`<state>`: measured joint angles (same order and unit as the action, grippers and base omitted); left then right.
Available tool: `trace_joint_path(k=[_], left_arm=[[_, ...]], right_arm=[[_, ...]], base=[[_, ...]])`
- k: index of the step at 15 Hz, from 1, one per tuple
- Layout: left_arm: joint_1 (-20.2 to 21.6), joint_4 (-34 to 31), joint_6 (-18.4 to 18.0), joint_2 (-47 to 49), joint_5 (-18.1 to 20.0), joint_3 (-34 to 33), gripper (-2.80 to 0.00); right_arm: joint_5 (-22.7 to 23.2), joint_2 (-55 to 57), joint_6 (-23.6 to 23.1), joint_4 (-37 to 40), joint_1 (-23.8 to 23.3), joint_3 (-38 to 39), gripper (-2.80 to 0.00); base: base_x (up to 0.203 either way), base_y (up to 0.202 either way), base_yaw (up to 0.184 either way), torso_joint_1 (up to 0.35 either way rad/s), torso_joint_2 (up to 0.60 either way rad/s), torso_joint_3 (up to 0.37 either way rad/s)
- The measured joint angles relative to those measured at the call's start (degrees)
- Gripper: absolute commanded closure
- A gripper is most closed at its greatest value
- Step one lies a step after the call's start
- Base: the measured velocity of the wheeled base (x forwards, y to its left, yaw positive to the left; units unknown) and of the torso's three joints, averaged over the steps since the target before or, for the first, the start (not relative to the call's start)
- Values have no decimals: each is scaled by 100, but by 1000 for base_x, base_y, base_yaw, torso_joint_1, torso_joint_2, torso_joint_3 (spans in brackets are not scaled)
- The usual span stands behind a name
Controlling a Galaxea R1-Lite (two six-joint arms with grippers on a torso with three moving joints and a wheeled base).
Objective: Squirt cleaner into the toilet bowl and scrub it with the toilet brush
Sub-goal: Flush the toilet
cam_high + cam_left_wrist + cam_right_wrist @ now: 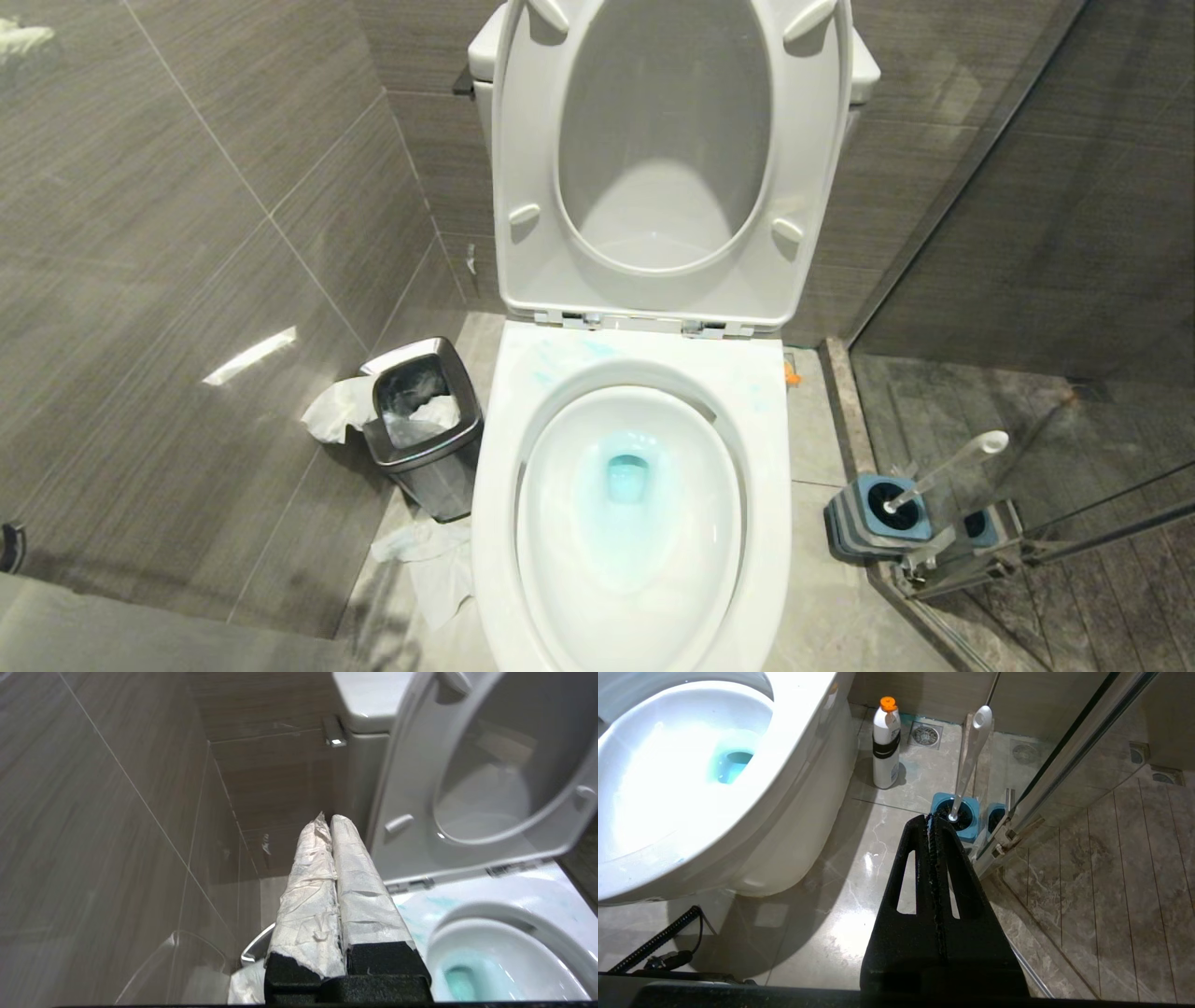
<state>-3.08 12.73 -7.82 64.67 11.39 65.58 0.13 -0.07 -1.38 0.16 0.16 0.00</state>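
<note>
toilet brush [969, 760] stands in its holder [955, 816] just beyond the right tool [933, 820], its fingers together.

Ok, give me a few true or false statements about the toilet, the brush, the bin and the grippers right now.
1. The toilet seat and lid are raised. True.
2. The brush lies in the bowl. False: it stands in its holder on the floor.
3. The water in the bowl is tinted blue. True.
4. The left gripper holds a bottle. False: its paper-wrapped fingers are shut on nothing.
5. The bin stands on the brush's side. False: opposite side.
6. The right gripper is shut. True.
</note>
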Motion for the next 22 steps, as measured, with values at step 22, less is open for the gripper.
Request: trace_joint_path(k=[22], left_arm=[[-827, 548, 140, 4276, -1715, 4607, 0]], right_arm=[[1, 0, 0, 4, 0, 0, 0]], base=[[0, 0, 0, 0, 0, 0]])
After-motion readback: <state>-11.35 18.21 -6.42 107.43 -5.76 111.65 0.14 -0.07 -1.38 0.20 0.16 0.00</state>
